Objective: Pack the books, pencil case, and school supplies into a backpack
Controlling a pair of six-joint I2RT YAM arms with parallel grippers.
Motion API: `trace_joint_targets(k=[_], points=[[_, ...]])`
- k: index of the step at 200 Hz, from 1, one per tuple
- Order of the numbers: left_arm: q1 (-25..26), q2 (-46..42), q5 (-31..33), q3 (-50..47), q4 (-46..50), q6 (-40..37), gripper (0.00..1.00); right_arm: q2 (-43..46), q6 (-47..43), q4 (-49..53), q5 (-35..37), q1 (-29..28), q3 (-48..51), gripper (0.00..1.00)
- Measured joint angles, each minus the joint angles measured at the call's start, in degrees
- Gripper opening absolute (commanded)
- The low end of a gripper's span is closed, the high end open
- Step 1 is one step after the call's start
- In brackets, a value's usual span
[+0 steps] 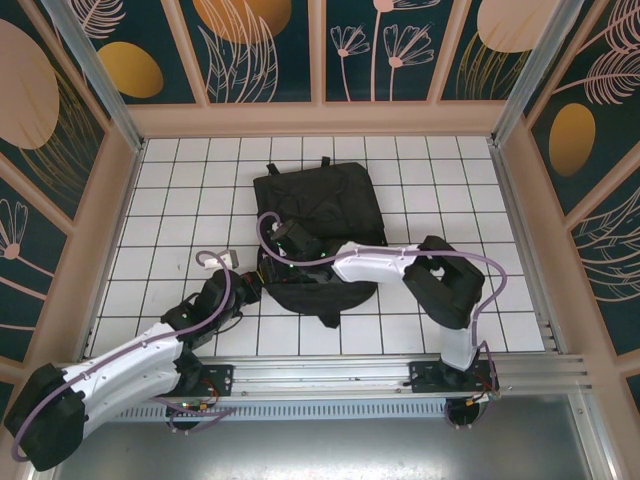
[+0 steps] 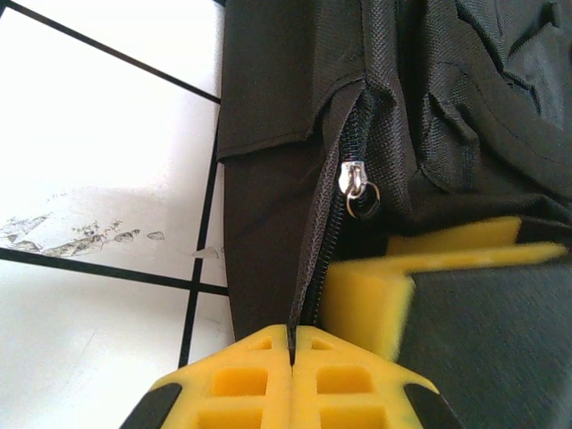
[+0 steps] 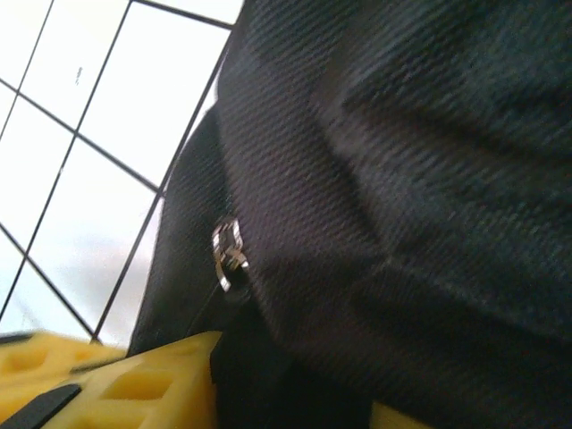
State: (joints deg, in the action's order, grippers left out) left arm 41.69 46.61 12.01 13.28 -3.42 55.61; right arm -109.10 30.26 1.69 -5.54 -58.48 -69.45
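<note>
Left gripper point(image 2: 292, 344): fingers pressed together, pinching a thin edge of black fabric right at their tips; likely clamped there to hold the bag steady against a pull on the zip.
Zipper pull point(image 2: 357, 183): small silver slider with a ring, just ahead of the left fingertips and slightly right, on the zip line that runs up from the pinch point.
Backpack point(image 1: 315, 215): black, lying flat on the white tiled table point(image 1: 180, 200), spreading ahead and right of the left gripper; zip partly parted near the slider.
Right gripper point(image 1: 285, 240): over the bag's near left part, beside the left one; its yellow fingers point(image 3: 152, 384) sit low in its wrist view with dark fabric between and beyond them. I cannot tell whether they are spread or gripping.
Ring seen from right wrist point(image 3: 228, 255): just ahead of the right fingers, apart from them.
Stage, as a judgement: working the zip, with no loose items visible on the table.
</note>
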Motion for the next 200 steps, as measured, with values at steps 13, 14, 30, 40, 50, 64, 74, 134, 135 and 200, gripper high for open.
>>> trace_joint_targets(k=[13,14,30,40,50,64,74,134,135,200], points=[[0.0,0.0,-0.1,0.0,-0.3,0.0,0.0,-0.9,0.2,-0.2,-1.4,0.8,-0.7,0.32],[0.0,0.0,-0.1,0.0,-0.3,0.0,0.0,-1.0,0.3,-0.2,-1.4,0.8,-0.8,0.31],[0.0,0.0,-0.2,0.0,-0.9,0.0,0.0,-1.9,0.1,-0.9,-3.3,1.3,-1.9,0.15],[0.0,-0.1,0.0,0.0,-1.1,0.0,0.0,-2.2,0.3,-1.6,-4.2,1.4,-2.1,0.06],[0.0,-0.5,0.0,0.0,-1.1,0.0,0.0,-2.2,0.1,-2.1,-4.8,1.4,-2.1,0.0],[0.0,-1.3,0.0,0.0,-1.0,0.0,0.01,-2.1,0.2,-3.5,-5.5,1.5,-1.4,0.0],[0.0,-2.0,0.1,0.1,-0.7,0.0,0.17,-1.6,0.1,-5.0,-6.0,1.7,-0.3,0.0],[0.0,-3.8,4.3,13.0,13.2,-2.2,0.69,7.5,0.1,-7.9,-7.6,1.9,7.8,0.0],[0.0,-3.7,4.5,13.3,13.4,-2.2,0.69,7.5,0.1,-7.9,-7.6,1.9,7.8,0.0],[-7.7,14.2,4.7,27.0,16.6,-4.2,0.64,14.7,-1.1,-4.3,-7.7,1.9,11.1,0.0]])
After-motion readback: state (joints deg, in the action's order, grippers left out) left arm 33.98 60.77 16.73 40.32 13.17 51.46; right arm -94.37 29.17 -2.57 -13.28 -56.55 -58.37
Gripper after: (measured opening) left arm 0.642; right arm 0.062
